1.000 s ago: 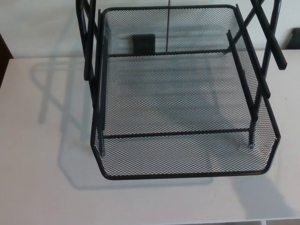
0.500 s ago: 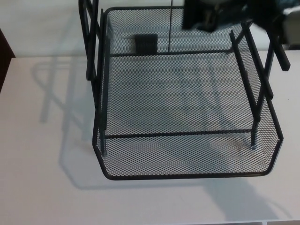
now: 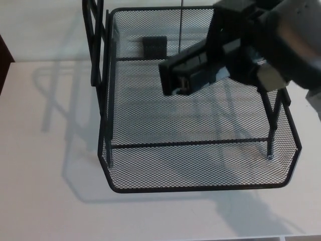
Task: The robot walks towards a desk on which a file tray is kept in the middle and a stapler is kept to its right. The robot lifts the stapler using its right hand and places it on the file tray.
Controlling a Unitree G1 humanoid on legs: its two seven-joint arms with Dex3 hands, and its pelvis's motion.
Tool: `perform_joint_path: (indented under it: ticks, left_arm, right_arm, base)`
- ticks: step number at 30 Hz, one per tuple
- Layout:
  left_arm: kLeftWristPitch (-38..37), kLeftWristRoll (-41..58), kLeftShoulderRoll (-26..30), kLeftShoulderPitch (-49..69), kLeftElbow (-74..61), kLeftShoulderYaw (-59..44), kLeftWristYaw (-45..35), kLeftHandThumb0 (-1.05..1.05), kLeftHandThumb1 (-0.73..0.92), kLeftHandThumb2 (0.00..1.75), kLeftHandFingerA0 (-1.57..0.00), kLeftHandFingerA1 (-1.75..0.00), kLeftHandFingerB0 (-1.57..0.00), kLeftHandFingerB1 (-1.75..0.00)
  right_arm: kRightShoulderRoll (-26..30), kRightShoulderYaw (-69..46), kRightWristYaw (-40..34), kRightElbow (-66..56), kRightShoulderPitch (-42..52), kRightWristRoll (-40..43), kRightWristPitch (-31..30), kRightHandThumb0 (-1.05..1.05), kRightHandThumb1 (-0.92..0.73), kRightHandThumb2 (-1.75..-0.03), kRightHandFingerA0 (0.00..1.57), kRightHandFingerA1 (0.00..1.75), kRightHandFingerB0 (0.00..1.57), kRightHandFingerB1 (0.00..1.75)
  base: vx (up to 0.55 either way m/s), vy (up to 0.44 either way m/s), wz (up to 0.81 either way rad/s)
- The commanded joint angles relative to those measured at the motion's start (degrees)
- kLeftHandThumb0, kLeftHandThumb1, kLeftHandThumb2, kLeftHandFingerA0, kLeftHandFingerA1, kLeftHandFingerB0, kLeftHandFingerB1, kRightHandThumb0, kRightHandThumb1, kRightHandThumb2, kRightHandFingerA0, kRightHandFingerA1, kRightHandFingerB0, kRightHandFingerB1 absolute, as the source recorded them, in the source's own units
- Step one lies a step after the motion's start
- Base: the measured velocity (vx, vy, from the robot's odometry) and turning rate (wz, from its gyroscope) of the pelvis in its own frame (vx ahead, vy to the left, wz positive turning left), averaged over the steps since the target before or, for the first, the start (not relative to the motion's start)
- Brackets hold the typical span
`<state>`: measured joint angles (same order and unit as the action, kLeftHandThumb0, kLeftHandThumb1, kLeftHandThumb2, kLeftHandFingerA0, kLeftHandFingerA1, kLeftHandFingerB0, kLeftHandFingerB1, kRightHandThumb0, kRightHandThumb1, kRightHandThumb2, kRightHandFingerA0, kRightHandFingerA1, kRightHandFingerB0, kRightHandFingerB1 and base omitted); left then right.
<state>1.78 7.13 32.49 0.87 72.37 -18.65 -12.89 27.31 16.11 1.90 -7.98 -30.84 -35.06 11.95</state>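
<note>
A black wire-mesh file tray [image 3: 200, 183] stands in the middle of the white desk [image 3: 45, 175], with black uprights at both sides. My right hand [image 3: 241, 47] comes in from the upper right, above the tray, and is shut on a black stapler [image 3: 188, 73]. The stapler points left and hangs in the air over the tray's mesh floor, apart from it. My grey forearm [image 3: 296, 45] fills the top right corner and hides the tray's right uprights. My left hand does not show.
A small black clip or label holder [image 3: 154, 46] sits on the tray's back wall. The desk's front edge [image 3: 251, 237] runs along the bottom. A dark object [image 3: 4, 52] shows at the far left edge.
My right hand has come down and leftward into view from the top right, carrying the stapler over the tray. The tray has stayed put.
</note>
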Motion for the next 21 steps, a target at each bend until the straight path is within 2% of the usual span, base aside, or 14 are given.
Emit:
perform_joint_path:
  ticks: [1,2,3,5,6,13,14,15,16,17,18,19,20,21]
  left_arm:
    - [-1.28,-0.45,0.41,-0.13,-0.73,0.34,0.33,-0.68,0.87,0.66,-0.43,-0.44,-0.22,-0.34]
    - [-1.02,-0.64,0.44,-0.27,-0.67,0.52,0.6,-0.68,0.87,0.66,-0.43,-0.44,-0.22,-0.34]
    - [-0.76,-0.47,0.42,-0.6,-0.1,0.33,0.68,-0.68,0.86,0.65,-0.42,-0.45,-0.22,-0.34]
    - [-1.07,-0.6,0.41,-0.57,-0.25,0.52,0.48,-0.67,0.86,0.66,-0.42,-0.44,-0.22,-0.34]
    - [-1.23,-0.55,0.33,-0.55,-0.23,0.47,0.64,-0.67,0.86,0.66,-0.42,-0.43,-0.21,-0.33]
    - [-1.47,-0.86,0.48,-0.57,0.15,0.85,0.46,-0.68,0.87,0.66,-0.41,-0.44,-0.21,-0.33]
    - [-1.77,-1.06,0.47,-0.41,0.1,1.06,0.39,-0.71,0.7,1.0,-0.33,-0.55,-0.16,-0.46]
    - [-1.51,-0.85,0.48,-0.51,0.07,0.92,0.35,-0.68,0.86,0.66,-0.4,-0.44,-0.22,-0.34]
    - [-1.51,-0.81,0.51,-0.45,0.0,0.94,0.27,-0.68,0.86,0.66,-0.41,-0.43,-0.22,-0.34]
    - [-1.04,-0.22,0.41,-0.62,0.0,0.43,0.38,-0.68,0.85,0.65,-0.42,-0.44,-0.22,-0.34]
    - [-1.02,-0.26,0.61,-0.68,-0.03,0.48,0.34,-0.68,0.86,0.66,-0.42,-0.44,-0.22,-0.34]
    - [-1.03,-0.32,0.7,-0.7,-0.04,0.52,0.31,-0.68,0.86,0.66,-0.42,-0.44,-0.22,-0.34]
    - [-1.47,-0.54,0.65,-0.55,-0.02,0.7,0.31,-0.68,0.69,1.01,-0.33,-0.55,-0.14,-0.46]
    - [-1.54,-0.76,0.67,-0.54,0.01,0.92,0.38,-0.68,0.87,0.66,-0.42,-0.44,-0.22,-0.34]
  right_arm:
    - [1.0,1.64,9.2,0.48,1.95,2.36,-1.51,-0.13,-0.54,-1.06,0.85,1.75,0.7,1.65]
    - [1.25,2.08,10.54,0.37,2.08,2.24,-2.03,-0.13,-0.54,-1.06,0.85,1.75,0.7,1.65]
    - [1.82,3.6,11.16,2.18,1.93,1.6,0.05,-0.12,-0.53,-1.06,0.91,1.67,0.74,1.51]
    - [2.45,4.62,13.47,3.23,1.6,2.26,0.69,-0.14,-0.55,-1.03,0.93,1.67,0.75,1.47]
    - [2.52,5.2,14.69,3.42,1.51,2.06,0.05,-0.17,-0.55,-0.96,0.91,1.72,0.76,1.53]
    - [2.19,5.54,21.19,4.19,-0.16,3.49,-4.46,-0.16,-0.57,-1.06,0.97,1.55,0.9,1.14]
    - [1.96,5.36,21.75,4.24,-0.44,3.35,-5.38,-0.15,-0.59,-0.94,0.95,1.51,0.88,0.89]
    - [2.12,5.37,21.46,4.42,-0.64,2.81,-4.85,-0.17,-0.62,-0.75,0.9,1.51,0.8,0.72]
    - [2.16,5.15,21.3,4.26,-0.64,2.8,-4.59,-0.27,-0.69,-0.6,0.8,1.1,0.71,0.51]
    - [2.14,4.95,21.58,3.85,-0.57,2.69,-4.87,-0.33,-0.66,-0.6,0.73,0.78,0.56,0.43]
    - [2.14,4.94,22.62,3.6,-0.82,2.95,-5.44,-0.47,-0.53,-0.86,0.5,0.65,0.36,0.5]
    - [2.09,4.88,23.21,3.46,-0.92,3.04,-5.72,-0.47,-0.53,-0.86,0.5,0.65,0.36,0.5]
    - [2.19,4.95,26.27,1.69,-1.52,2.79,-8.78,-0.52,-0.62,-0.6,0.12,0.4,0.2,0.29]
    - [2.2,4.96,26.71,1.19,-1.67,2.41,-9.27,-0.61,-0.55,-0.73,0.04,0.3,0.11,0.33]
  base:
    - [0.0,0.0,0.0]
    - [0.0,0.0,0.0]
    - [0.0,0.0,0.0]
    - [0.0,0.0,0.0]
    - [0.0,0.0,0.0]
    - [0.0,0.0,0.0]
    - [0.0,0.0,0.0]
    - [0.0,0.0,0.0]
    - [0.0,0.0,0.0]
    - [0.0,0.0,0.0]
    - [0.0,0.0,0.0]
    - [0.0,0.0,0.0]
    - [0.0,0.0,0.0]
    - [0.0,0.0,0.0]
